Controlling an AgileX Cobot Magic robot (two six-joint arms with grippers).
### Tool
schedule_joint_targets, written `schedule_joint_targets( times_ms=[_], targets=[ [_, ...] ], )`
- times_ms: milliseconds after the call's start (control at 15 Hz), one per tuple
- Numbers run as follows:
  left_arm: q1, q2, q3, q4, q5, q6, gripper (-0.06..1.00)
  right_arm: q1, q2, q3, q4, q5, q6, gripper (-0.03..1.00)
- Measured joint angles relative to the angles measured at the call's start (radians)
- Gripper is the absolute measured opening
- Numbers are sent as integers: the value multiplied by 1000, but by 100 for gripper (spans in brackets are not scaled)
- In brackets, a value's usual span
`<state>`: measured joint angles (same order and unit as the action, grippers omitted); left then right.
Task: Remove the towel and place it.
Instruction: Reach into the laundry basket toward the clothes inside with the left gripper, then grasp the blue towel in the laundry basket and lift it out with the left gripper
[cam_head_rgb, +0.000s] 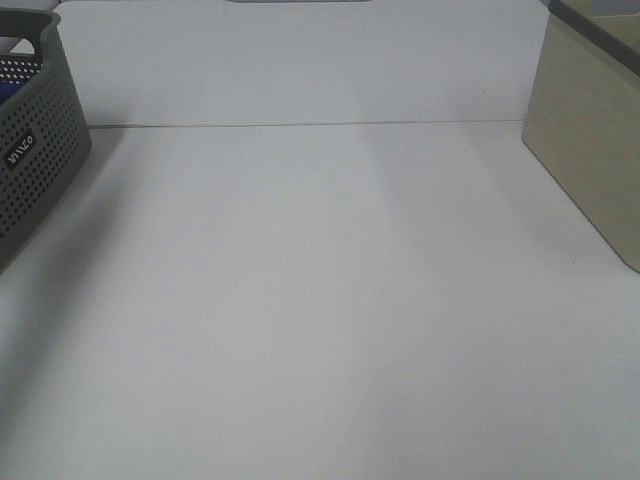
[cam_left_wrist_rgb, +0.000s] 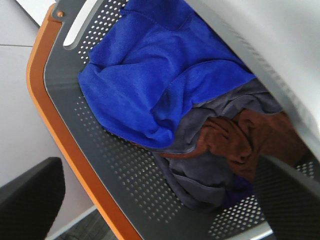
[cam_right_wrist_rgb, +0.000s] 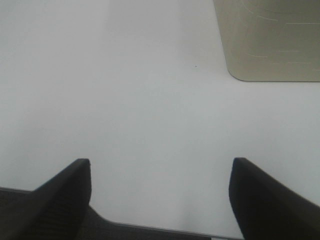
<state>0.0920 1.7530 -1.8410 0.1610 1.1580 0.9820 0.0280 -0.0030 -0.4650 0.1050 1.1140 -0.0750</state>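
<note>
The royal-blue towel (cam_left_wrist_rgb: 155, 75) lies crumpled inside the grey perforated basket (cam_left_wrist_rgb: 110, 165), over a purple-grey cloth (cam_left_wrist_rgb: 200, 175) and a brown cloth (cam_left_wrist_rgb: 250, 137). My left gripper (cam_left_wrist_rgb: 160, 200) hangs above the basket, open and empty, its dark fingers (cam_left_wrist_rgb: 30, 200) wide apart. In the exterior high view only the basket's corner (cam_head_rgb: 35, 150) shows at the far left, with a sliver of blue (cam_head_rgb: 8, 92) inside; no arm shows there. My right gripper (cam_right_wrist_rgb: 160, 195) is open and empty above the bare white table (cam_right_wrist_rgb: 150, 100).
A beige box (cam_head_rgb: 590, 150) stands at the right edge of the table, also in the right wrist view (cam_right_wrist_rgb: 270, 40). The basket has an orange strip along one side. A white wall (cam_head_rgb: 300, 60) closes the back of the table (cam_head_rgb: 320, 300).
</note>
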Motion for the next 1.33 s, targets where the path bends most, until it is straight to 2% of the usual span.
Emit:
schedule_joint_targets(
  times_ms=[133,400,667,1000,1133,1200,1333],
  targets=[
    [27,169,-101,14,-2,72,96,0,0,0,0,0,0,75],
    [89,340,-118,26,-43,212,95,0,0,0,0,0,0,75],
    [105,453,-119,61,-155,248,94,0,0,0,0,0,0,75],
    [105,528,-120,65,-191,254,92,0,0,0,0,0,0,75],
    [105,536,-122,64,-190,269,85,0,0,0,0,0,0,75],
    [105,537,-122,64,-188,275,76,0,0,0,0,0,0,75],
    [105,537,-122,63,-188,267,50,0,0,0,0,0,0,75]
  ],
)
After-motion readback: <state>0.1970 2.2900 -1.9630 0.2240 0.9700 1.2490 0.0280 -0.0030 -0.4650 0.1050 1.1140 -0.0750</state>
